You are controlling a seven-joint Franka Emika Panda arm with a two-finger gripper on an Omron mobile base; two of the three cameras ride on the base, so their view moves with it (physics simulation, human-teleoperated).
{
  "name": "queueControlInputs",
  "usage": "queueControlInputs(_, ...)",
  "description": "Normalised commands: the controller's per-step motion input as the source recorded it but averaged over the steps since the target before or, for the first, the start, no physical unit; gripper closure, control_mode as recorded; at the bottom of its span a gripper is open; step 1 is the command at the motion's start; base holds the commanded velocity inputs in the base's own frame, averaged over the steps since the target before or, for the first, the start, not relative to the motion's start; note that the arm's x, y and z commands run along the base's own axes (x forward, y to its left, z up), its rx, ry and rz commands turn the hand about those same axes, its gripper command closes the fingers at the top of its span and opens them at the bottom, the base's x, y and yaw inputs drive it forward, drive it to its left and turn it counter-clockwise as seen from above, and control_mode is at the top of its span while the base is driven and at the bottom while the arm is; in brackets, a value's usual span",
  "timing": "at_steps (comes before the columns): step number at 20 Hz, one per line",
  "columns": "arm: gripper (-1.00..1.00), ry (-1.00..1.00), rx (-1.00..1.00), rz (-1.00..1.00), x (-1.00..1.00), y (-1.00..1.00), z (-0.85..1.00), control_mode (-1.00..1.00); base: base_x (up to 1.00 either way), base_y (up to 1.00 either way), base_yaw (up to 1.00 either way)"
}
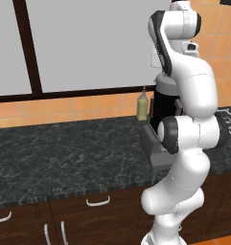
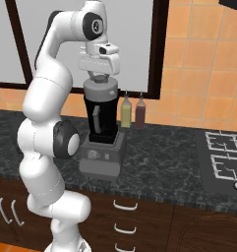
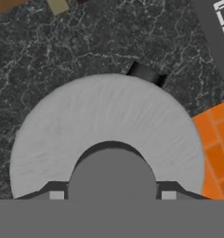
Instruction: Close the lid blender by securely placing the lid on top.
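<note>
no readable text, label, brand or number appears on anything here.

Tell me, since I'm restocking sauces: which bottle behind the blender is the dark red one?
The dark red bottle, farther from the blender than the yellowish bottle beside it.

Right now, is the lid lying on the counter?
No, the lid sits atop the blender jar, with the claw on its knob.

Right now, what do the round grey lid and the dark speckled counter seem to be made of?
The round grey lid looks like matte plastic or brushed metal: faint radial streaks, no shine. The dark speckled counter looks like polished stone, perhaps granite: pale veins across black.
</note>
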Motion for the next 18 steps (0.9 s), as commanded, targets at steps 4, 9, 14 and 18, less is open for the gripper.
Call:
queueControlInputs(4,1.0,0.0,0.0,0.02,0.01,0.0,-0.22,-1.0,0.0,0.0,0.0)
queueControlInputs(9,1.0,0.0,0.0,0.02,0.0,0.0,-0.32,-1.0,0.0,0.0,0.0)
queueControlInputs(14,-1.0,-0.01,0.0,0.02,0.0,0.0,-0.14,-1.0,0.0,0.0,0.0)
queueControlInputs(18,-1.0,-0.09,0.0,0.01,-0.08,0.02,0.11,-1.0,0.0,0.0,0.0)
